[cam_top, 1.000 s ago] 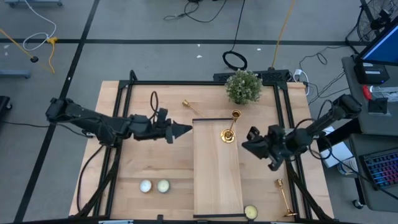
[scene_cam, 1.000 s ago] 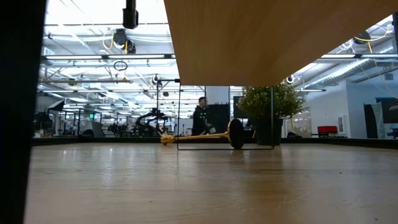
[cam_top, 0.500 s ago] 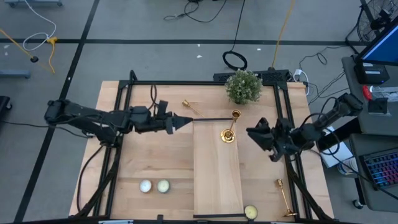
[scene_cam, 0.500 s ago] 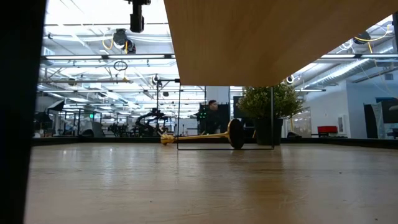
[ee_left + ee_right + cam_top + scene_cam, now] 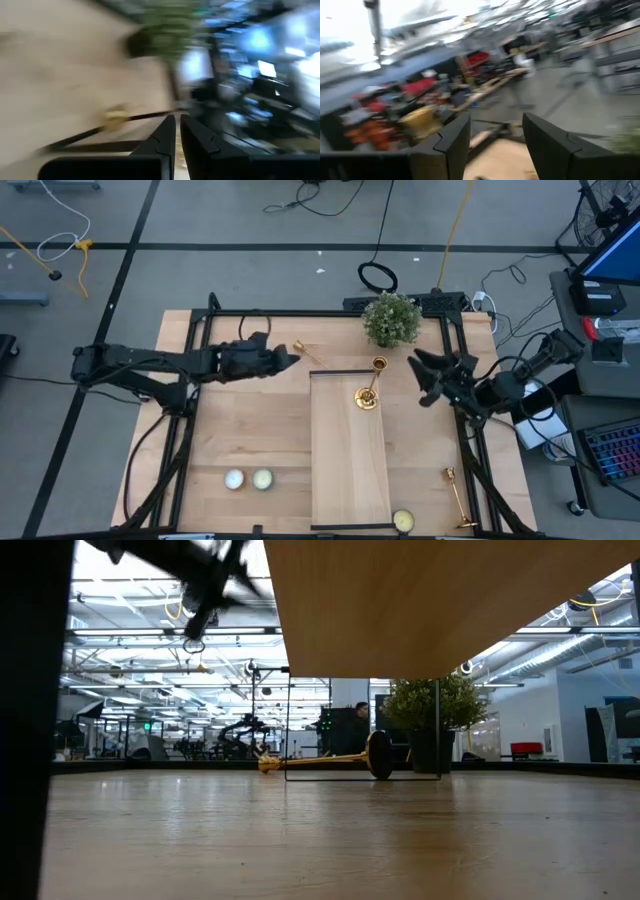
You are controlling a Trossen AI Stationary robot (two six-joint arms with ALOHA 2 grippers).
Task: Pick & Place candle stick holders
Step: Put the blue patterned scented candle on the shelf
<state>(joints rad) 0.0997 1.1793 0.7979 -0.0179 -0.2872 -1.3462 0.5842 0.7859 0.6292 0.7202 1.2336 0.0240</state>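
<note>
One gold candle stick holder [image 5: 369,385] stands upright on its round base on the far end of a raised wooden board [image 5: 350,460]. A second one [image 5: 308,352] lies on its side on the table near the far edge, and also shows in the low view [image 5: 330,758]. A third [image 5: 458,498] lies at the near right. My left gripper [image 5: 292,358] is shut and hovers just beside the far lying holder. My right gripper [image 5: 422,377] stands open in the air to the right of the upright holder, with nothing between its fingers [image 5: 445,145].
A small potted plant [image 5: 391,318] stands at the far edge. Two pale round candles [image 5: 248,478] lie at the near left, and one more [image 5: 403,521] at the board's near end. A black frame [image 5: 200,340] borders the table.
My left gripper has swung toward the far edge, rolling as it went, and ends beside the lying holder. My right gripper has drawn away from the board toward the far edge, tipped upward and opened. The holders have kept still.
</note>
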